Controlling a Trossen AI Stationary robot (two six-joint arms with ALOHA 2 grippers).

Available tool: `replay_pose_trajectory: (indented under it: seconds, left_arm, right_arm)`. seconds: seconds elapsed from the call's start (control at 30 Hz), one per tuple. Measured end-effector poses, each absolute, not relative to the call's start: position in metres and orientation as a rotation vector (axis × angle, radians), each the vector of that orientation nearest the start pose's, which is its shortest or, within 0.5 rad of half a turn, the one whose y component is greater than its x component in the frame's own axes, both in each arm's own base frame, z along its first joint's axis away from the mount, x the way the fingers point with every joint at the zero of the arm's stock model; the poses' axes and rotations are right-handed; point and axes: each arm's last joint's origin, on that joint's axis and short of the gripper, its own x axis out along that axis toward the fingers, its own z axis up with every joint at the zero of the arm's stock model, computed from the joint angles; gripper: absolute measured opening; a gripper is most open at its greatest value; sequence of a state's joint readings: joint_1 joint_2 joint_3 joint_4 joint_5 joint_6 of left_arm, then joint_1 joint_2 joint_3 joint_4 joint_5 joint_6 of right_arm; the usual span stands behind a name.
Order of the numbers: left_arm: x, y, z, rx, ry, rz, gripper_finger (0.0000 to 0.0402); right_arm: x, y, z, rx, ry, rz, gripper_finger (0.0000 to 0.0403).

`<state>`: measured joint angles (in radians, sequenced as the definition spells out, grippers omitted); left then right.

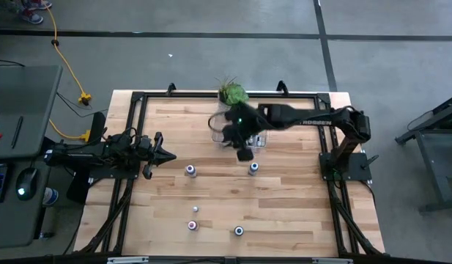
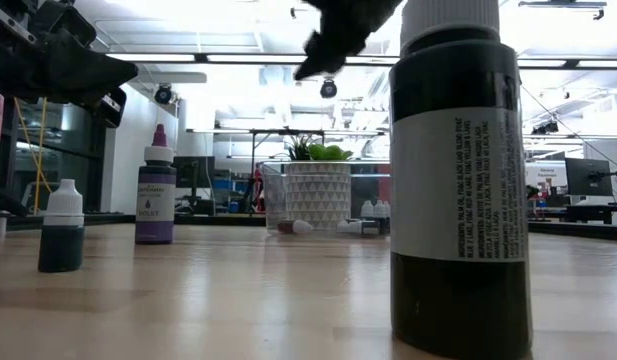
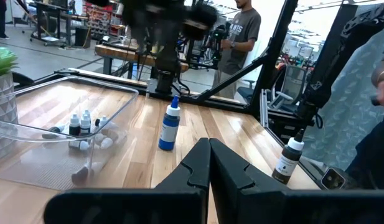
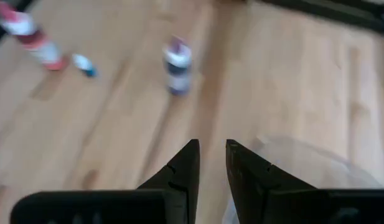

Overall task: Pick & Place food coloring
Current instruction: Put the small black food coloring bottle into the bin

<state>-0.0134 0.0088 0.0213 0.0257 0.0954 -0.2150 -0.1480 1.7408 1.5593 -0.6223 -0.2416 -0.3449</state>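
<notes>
Now, the right gripper (image 1: 244, 152): hangs over the worktop (image 1: 299, 213) by the near edge of the clear tray (image 1: 214, 123), fingers a little apart, nothing between them. Left gripper (image 1: 167, 155): waits at the 9 o'clock side of the worktop, fingers pressed together, empty.

Food coloring bottles (image 1: 190, 171) in two lots: some tiny ones inside the tray at 12 o'clock, five more standing loose on the wood. Seen from the right gripper: blue bottle (image 1: 253, 169) close by at 5 o'clock, another at 8 o'clock, three more far off toward 6 and 7 o'clock, near the front edge.

Probably light, hard and smooth. Round too, so easy to tip or to pop out of a pinch. Best to come straight down and pinch the body just under the cap. Squeeze softly.

Lots of bare wood around each loose bottle, so plenty of room to reach. Mind the tray wall and the potted plant (image 1: 231, 93) behind it. Lift high enough to clear the rim.
</notes>
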Motion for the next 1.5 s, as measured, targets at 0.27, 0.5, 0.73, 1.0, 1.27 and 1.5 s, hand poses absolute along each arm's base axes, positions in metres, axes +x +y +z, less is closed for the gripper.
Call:
replay_pose_trajectory:
  seconds: [0.27,0.5,0.73,1.0,1.27,1.5]
  left_arm:
    - [0.097,-0.004,0.173,-0.213,-0.027,-0.113,0.0]
    - [0.097,-0.004,0.173,-0.213,-0.027,-0.112,0.0]
    - [0.097,-0.004,0.173,-0.213,-0.027,-0.112,0.0]
    - [0.097,-0.004,0.173,-0.213,-0.027,-0.112,0.0]
    - [0.097,-0.004,0.173,-0.213,-0.027,-0.111,0.0]
    - [0.097,-0.004,0.173,-0.213,-0.027,-0.111,0.0]
  right_arm:
    - [0.402,-0.001,0.3,-0.212,0.672,0.342,0.0069]
    - [0.431,0.05,0.259,-0.139,0.67,0.408,0.0069]
    - [0.443,0.103,0.222,-0.099,0.688,0.456,0.0069]
    - [0.462,0.127,0.169,0.06,0.698,0.425,0.007]
    - [0.469,0.129,0.154,0.099,0.659,0.402,0.0135]
    - [0.472,0.129,0.15,0.042,0.598,0.373,0.0199]
